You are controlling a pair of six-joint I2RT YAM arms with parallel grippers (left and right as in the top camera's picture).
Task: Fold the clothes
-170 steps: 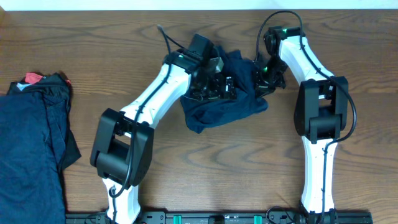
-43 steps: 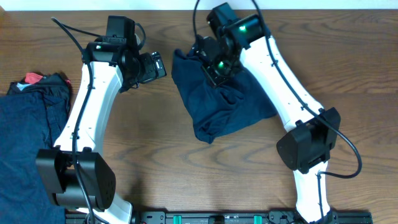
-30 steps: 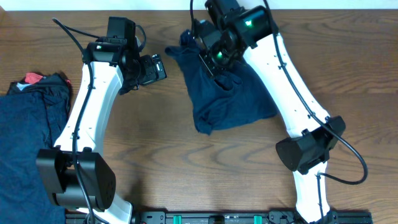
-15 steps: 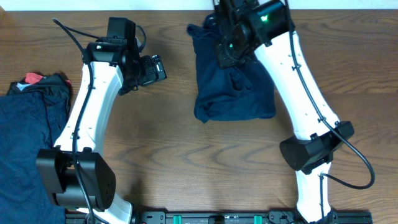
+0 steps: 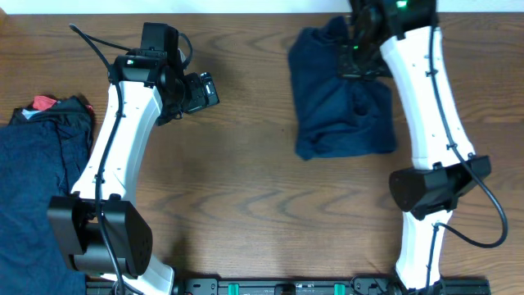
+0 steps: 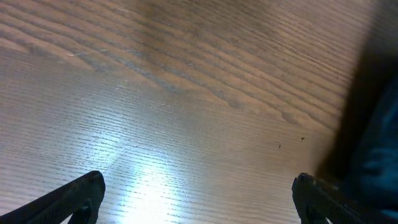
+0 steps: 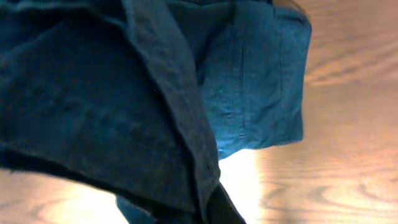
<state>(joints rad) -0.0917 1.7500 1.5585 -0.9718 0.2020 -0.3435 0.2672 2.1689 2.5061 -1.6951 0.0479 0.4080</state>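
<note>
Pinching garment (image 5: 344, 115) at its far edge, right gripper (image 5: 359, 56) is nearer; garment's length runs nearward; left gripper (image 5: 205, 88) spread, well left.

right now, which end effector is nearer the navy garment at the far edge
Right. The right end effector is shut on the garment near its far edge; the left end effector hangs open over the table, well off to its left.

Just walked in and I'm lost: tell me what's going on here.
Two robot arms are folding clothes. The right hand is shut on a navy garment that hangs from it at the far side of the table. The left hand is open and empty over the wood. A pile of navy clothes with a red piece sits at the left edge.
</note>
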